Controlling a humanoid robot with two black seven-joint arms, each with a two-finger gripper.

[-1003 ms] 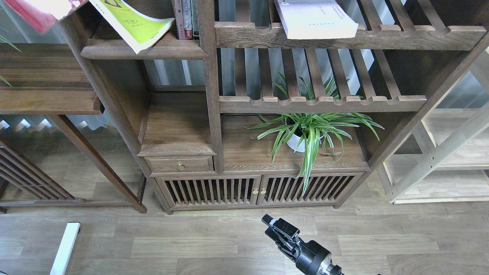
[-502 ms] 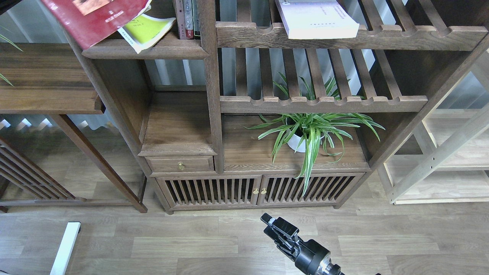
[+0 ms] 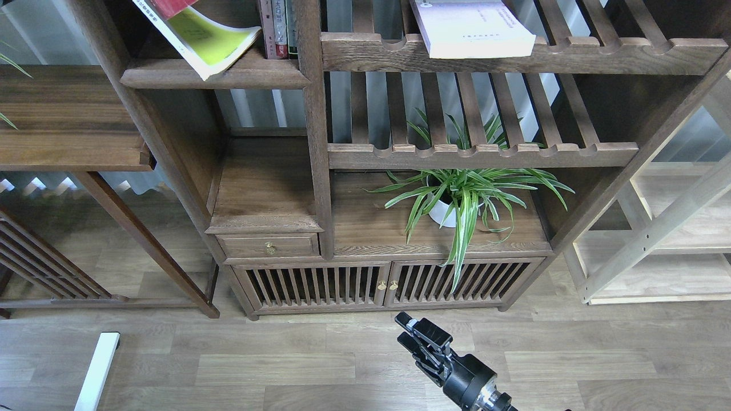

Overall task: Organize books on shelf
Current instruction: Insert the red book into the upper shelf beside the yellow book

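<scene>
The yellow-green and white book (image 3: 212, 41) lies tilted on the solid dark shelf (image 3: 228, 77) at the top left, one corner hanging over the front edge. Only a small corner of the red book (image 3: 169, 5) shows above it at the top edge. I cannot tell what holds it. The pale lavender book (image 3: 471, 28) lies flat on the upper slatted shelf (image 3: 571, 54) to the right. My right gripper (image 3: 416, 338) hangs low over the floor in front of the cabinet, its two fingers slightly apart and empty. My left gripper is out of view.
Narrow upright books (image 3: 278, 28) stand at the right end of the solid shelf. A potted spider plant (image 3: 457, 200) sits on the cabinet top. A side table (image 3: 68, 120) stands left, a pale wood rack (image 3: 674, 240) right, and a white post (image 3: 97, 371) lower left.
The red book has moved right and up over the yellow-green book and is now mostly past the top edge. My right gripper has shifted slightly and turned.
</scene>
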